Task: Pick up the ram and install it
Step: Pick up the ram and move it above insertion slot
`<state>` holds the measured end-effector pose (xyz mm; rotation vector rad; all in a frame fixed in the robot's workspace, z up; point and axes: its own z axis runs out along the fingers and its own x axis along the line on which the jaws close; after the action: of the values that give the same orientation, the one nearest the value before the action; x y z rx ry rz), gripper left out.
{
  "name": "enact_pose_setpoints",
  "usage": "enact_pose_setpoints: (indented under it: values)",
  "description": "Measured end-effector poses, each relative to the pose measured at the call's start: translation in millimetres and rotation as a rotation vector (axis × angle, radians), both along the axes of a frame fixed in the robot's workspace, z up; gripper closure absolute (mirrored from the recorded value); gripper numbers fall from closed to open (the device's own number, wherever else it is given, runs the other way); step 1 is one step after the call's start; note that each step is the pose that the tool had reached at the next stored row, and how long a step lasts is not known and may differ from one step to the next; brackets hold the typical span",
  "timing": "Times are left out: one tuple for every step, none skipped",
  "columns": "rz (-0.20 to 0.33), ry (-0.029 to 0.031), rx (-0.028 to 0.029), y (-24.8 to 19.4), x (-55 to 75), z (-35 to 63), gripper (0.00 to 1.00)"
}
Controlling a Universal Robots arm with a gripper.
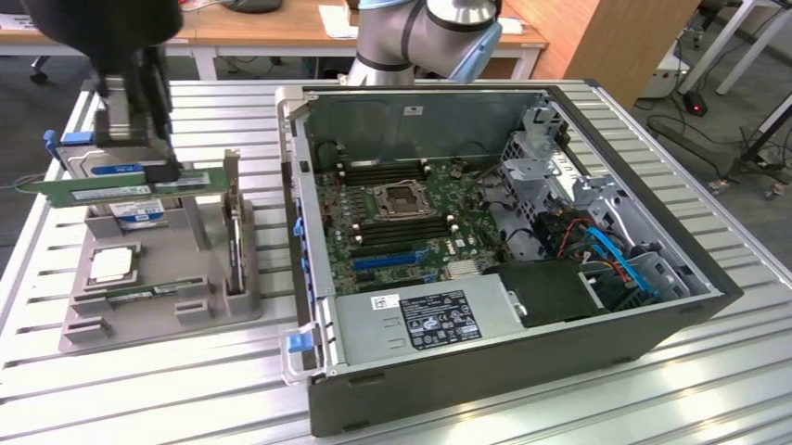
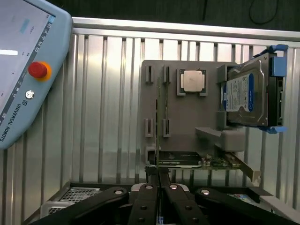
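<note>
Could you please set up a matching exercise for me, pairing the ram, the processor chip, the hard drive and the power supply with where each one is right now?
Things
1. ram
2. processor chip
3. hard drive
4. power supply

Places
A. lying flat in a pocket of the grey holder
B. mounted inside the open computer case
C. clamped in the shut gripper
D. propped at one end of the grey holder, with blue brackets on its sides

Pairs: 1-C, 2-A, 3-D, 4-B
</note>
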<state>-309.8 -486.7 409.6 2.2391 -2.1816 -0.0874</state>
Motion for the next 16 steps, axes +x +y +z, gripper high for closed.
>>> enact_pose_setpoints:
  values:
    - [0.000,0.0000,0.0001,0.0,3.5,0.0,0.89]
    - [0.000,-0.0001,0.0001,0.0,6.8,0.0,0.89]
    - [0.000,0.0000,0.0001,0.0,10.0,0.0,0.89]
    - [0.000,-0.0001,0.0002,0.0,13.2,-0.1,0.89]
    - [0.000,0.0000,0.0002,0.0,16.3,0.0,0.89]
    - [0.000,0.0000,0.0002,-0.1,19.3,0.0,0.89]
    - [0.000,0.0000,0.0002,0.0,22.0,0.0,0.89]
    - [0.000,0.0000,0.0003,0.0,25.1,0.0,0.89]
    - [0.000,-0.0001,0.0003,0.0,28.1,-0.1,0.89]
    - [0.000,0.0000,0.0003,0.0,31.0,0.0,0.89]
    - [0.000,-0.0001,0.0004,0.0,34.1,-0.1,0.89]
    - [0.000,-0.0001,0.0005,0.0,37.4,-0.1,0.89]
    - [0.000,0.0000,0.0005,0.0,40.5,0.0,0.89]
    - [0.000,0.0000,0.0005,0.0,44.0,0.0,0.89]
    - [0.000,0.0000,0.0005,0.0,46.9,0.0,0.89]
    - [0.000,0.0000,0.0006,0.0,49.9,0.0,0.89]
